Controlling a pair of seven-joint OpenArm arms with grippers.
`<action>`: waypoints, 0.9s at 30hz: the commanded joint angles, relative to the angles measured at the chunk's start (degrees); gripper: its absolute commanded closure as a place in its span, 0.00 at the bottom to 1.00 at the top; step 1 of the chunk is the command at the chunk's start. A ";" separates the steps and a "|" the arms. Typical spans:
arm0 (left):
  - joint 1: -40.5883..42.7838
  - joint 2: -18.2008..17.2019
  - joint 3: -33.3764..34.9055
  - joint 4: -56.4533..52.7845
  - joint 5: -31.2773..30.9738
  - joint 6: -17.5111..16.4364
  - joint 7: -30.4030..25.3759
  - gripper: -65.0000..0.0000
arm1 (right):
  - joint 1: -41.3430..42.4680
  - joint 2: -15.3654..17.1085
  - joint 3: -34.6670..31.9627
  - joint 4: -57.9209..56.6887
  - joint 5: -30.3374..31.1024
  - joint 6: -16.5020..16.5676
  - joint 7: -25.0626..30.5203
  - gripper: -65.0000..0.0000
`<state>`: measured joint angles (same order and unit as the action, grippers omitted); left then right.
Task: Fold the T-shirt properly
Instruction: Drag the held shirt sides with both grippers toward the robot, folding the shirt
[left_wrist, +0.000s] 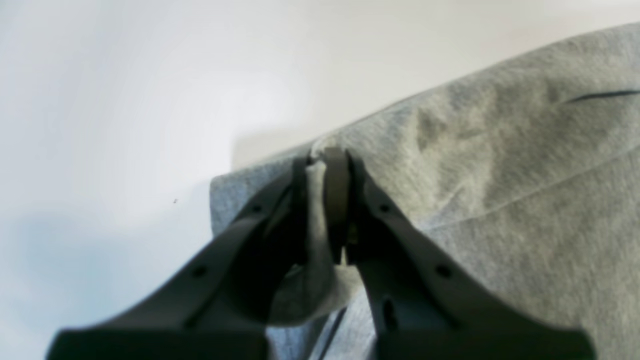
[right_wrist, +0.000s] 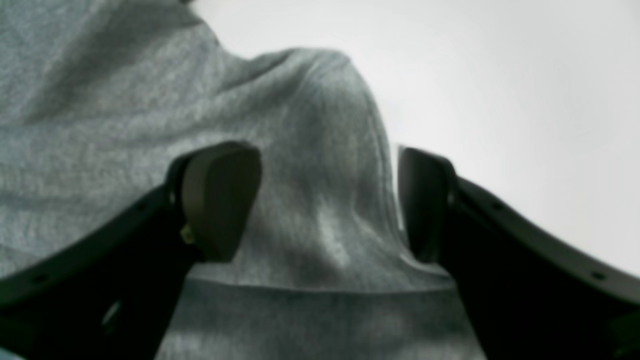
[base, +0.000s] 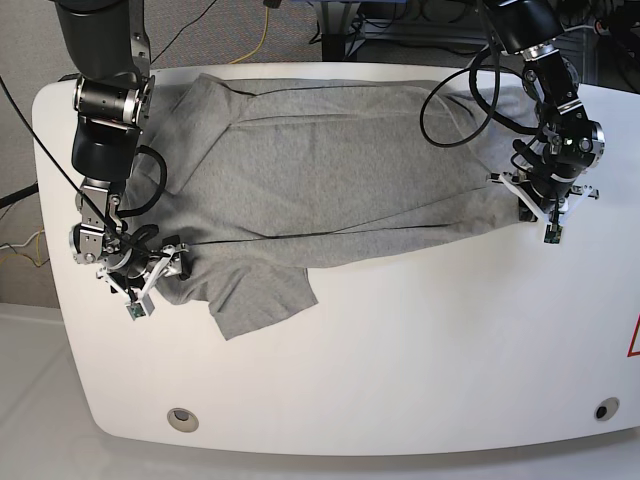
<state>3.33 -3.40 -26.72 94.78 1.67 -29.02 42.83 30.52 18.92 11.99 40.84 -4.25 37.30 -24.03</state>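
Left wrist: left gripper (left_wrist: 327, 160) jaws pinched on T-shirt (left_wrist: 525, 190) edge; right wrist: right gripper (right_wrist: 327, 200) jaws wide, straddling raised fold.

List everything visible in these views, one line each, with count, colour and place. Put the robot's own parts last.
T-shirt: one, heather grey, spread across the far half of the table, one sleeve flopped toward the near left in the base view.
table: one, white, rounded corners, under everything.
holes in the table: two, dark, near the front corners.
cables: several, black, looping off the arms; a yellow one on the floor behind.
left gripper: one, black, at the shirt's edge on the base view's right, shut on a pinch of fabric.
right gripper: one, black, at the sleeve on the base view's left, jaws open astride a raised fold.
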 joint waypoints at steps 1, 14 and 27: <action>-0.74 -0.60 -0.05 1.17 -0.40 0.14 -1.11 0.99 | 1.70 0.82 0.19 0.70 0.69 -0.16 1.31 0.29; -0.83 -0.60 -0.05 1.17 -0.40 0.14 -1.11 0.99 | -1.56 0.91 0.19 0.79 0.78 0.02 1.39 0.55; -0.83 -0.60 -0.05 1.17 -0.40 0.14 -1.11 0.99 | -2.96 0.99 0.19 0.87 0.78 0.20 1.39 0.95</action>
<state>3.31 -3.40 -26.72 94.78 1.67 -29.02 42.83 27.09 19.35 12.16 41.54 -2.13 37.10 -20.03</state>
